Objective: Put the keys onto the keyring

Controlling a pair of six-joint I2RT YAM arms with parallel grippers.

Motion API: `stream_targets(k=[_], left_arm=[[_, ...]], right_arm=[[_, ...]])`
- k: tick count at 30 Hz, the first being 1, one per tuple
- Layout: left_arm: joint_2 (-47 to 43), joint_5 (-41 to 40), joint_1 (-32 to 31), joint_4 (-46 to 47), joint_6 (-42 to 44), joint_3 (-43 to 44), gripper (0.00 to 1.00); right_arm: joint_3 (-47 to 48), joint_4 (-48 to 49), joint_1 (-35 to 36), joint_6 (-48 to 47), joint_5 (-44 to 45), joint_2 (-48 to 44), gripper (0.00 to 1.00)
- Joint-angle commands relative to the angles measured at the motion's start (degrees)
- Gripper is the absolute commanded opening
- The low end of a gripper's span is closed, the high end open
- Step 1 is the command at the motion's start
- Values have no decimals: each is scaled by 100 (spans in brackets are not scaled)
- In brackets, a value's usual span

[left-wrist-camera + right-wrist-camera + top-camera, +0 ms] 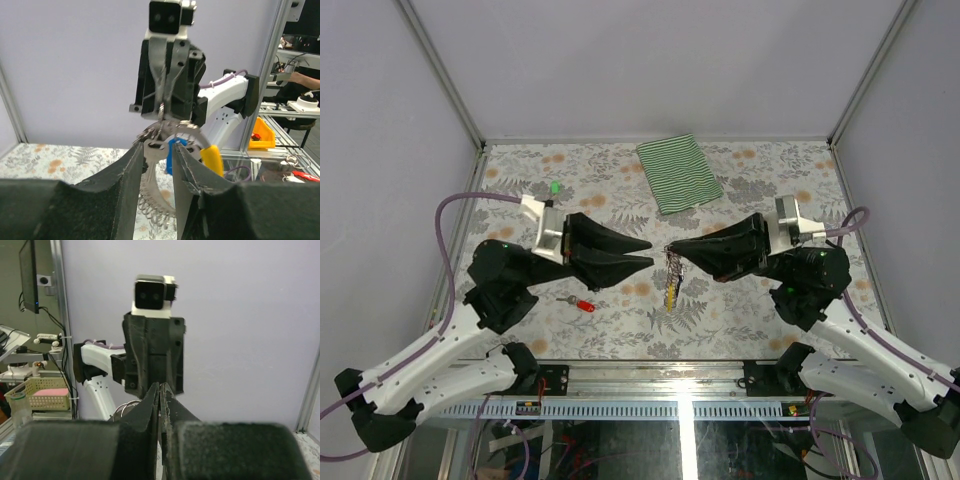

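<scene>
My right gripper (672, 250) is shut on the thin wire keyring (192, 131) and holds it above the table's middle. A silvery key (152, 157), a blue tag (175, 152) and a yellow tag (211, 160) hang from the ring; the bunch (670, 278) dangles below the fingertips. My left gripper (650, 252) is open, level with the ring, and its jaws stop just short of the hanging key (158, 146). A red-tagged key (584, 304) lies on the table by the left arm. A green tag (555, 187) lies at the back left. The right wrist view shows shut jaws (160, 386) and the ring's wire (125, 407).
A green-striped folded cloth (678, 173) lies at the back middle. The flower-patterned table (750, 300) is fenced by metal frame posts (480, 140) and grey walls. The two grippers face each other tip to tip over the middle.
</scene>
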Motion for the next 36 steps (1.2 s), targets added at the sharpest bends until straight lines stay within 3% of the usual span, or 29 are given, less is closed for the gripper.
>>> stream_targets(k=[1,18,27,32,36], left_arm=[[286,302,-29,309,-177,120,31],[406,853,-41,920,-270,18,32],[530,747,-54,933,-255,61,32],[609,749,-62,968,-233,120,21],[653,762,-71,1029,-242,153,19]], right_arm=[[358,196,-8,-146,-376,-58,0],[434,-23,-10,-257,-578,-43,0],[443,-15,-13,-216,-604,-9,0],[436,-24,-10,-207,-604,-17,0],[418,-32,-10,-216,-604,-15,0]])
